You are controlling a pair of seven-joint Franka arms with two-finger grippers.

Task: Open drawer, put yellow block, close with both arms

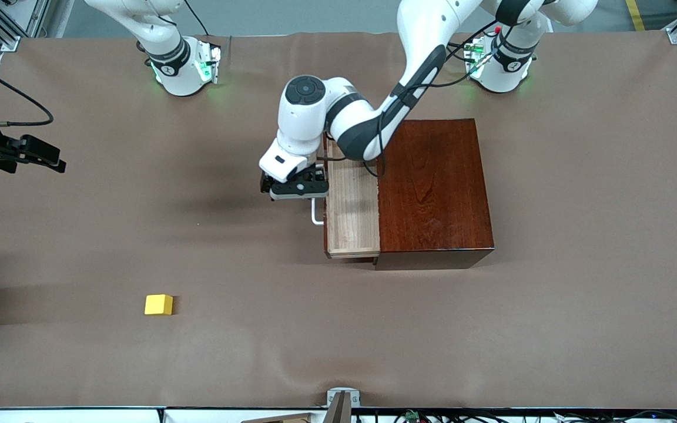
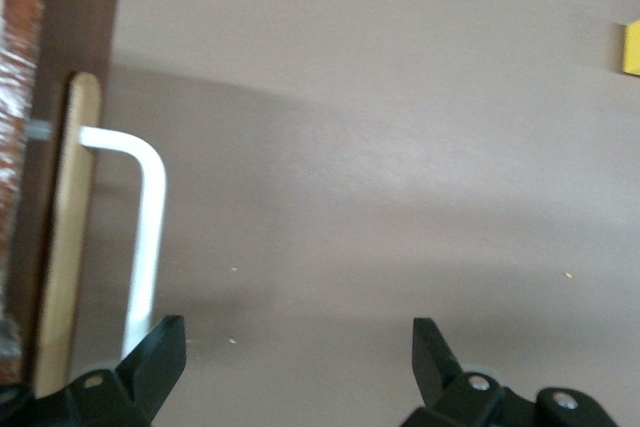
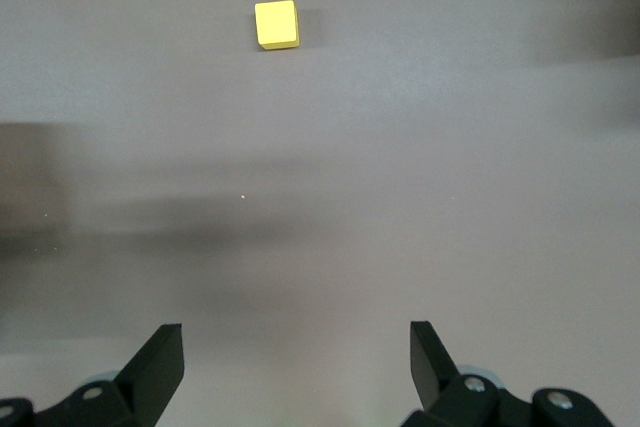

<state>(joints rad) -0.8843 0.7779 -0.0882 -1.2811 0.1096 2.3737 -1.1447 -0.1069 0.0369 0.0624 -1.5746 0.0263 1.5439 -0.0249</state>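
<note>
The drawer [image 1: 352, 205] stands pulled out of the mahogany box [image 1: 432, 188], empty. The yellow block [image 1: 158, 304] lies well apart, nearer the front camera, toward the right arm's end of the tabletop [image 1: 579, 294]. We see the left gripper [image 2: 290, 367] beside the white loop handle [image 1: 317, 212], fingers spread, one close enough to snag it on withdrawal. The right gripper [image 3: 297, 362] hangs over bare tabletop, fingers spread, path unobstructed.

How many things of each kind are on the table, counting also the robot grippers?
Wooden box with open drawer: 1
Yellow block: 1
Grippers: 2, the left gripper open beside the drawer's white handle, the right gripper open over the bare table
Total: 4
</note>
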